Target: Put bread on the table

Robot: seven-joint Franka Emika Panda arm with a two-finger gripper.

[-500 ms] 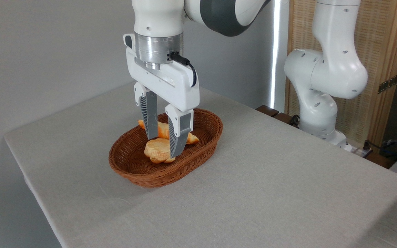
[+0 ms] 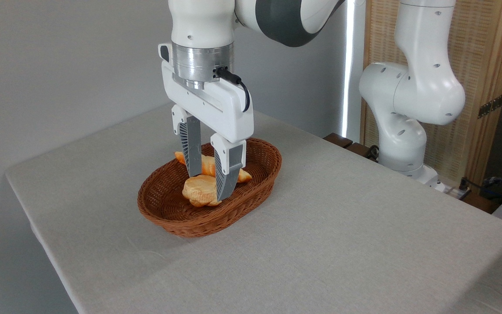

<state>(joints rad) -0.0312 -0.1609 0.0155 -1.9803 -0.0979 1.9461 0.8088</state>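
Note:
The bread point(image 2: 208, 165), a long golden-orange loaf with pointed ends, lies across the far half of a brown wicker basket point(image 2: 257, 188). My gripper point(image 2: 208, 187) hovers above the basket, pointing down. Its two grey fingers hang with a wide gap between them, so it is open, and the loaf still rests in the basket. The right finger point(image 2: 226, 176) covers part of a pale round bun point(image 2: 198, 190) in front of the loaf. The table point(image 2: 342, 218) is covered in light grey-beige cloth.
The basket sits left of the table's centre. My arm's white base point(image 2: 408, 131) stands at the table's far right edge, before a wooden screen. Cables and dark objects lie at the far right. Bare cloth stretches in front of and to the right of the basket.
The gripper has hardly shifted and its fingers have drawn no closer together. The loaf, bun and basket have not moved.

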